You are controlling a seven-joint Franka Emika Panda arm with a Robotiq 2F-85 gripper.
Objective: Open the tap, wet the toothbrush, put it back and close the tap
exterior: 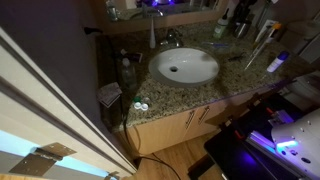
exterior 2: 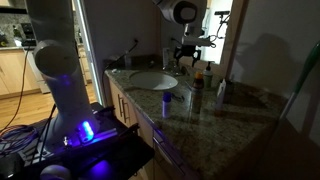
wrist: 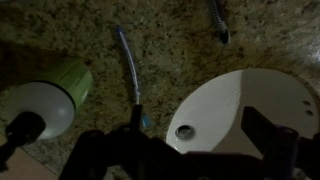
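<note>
Speckled granite counter (exterior: 235, 78) runs along a dim bathroom wall, and the white oval basin (exterior: 185, 67) sunk in it anchors everything else. Left of the basin stands a clear bottle (exterior: 125, 72). Near the front edge on that same side sits a small white case (exterior: 140, 107). Both look parked clear of splashes.

Between a green bottle on the right and the basin, the wrist view shows a slim blue-grey stick lying flat on the stone, which I take for the toothbrush (wrist: 127, 70). Its lower tip ends just beside the basin's rim without touching it. Laid flat and free of clutter, it should be easy to pinch from above.

Behind the basin, at its back rim, rises the tap (exterior: 172, 40), its spout aimed over the bowl so that water falls inside. No stream shows, so I judge it shut and the first step not yet done. Right of the basin lie a blue thing (exterior: 277, 63) and other items too small to name.

The gripper (exterior 2: 187, 52) hangs above the counter beside the basin, near the toothbrush, pointing down. Its jaws are spread fully wide. In the wrist view the dark fingers (wrist: 265, 135) frame bare counter and basin rim, with nothing between them and nothing touched. That wide stance suits nudging the lever rather than gripping.
</note>
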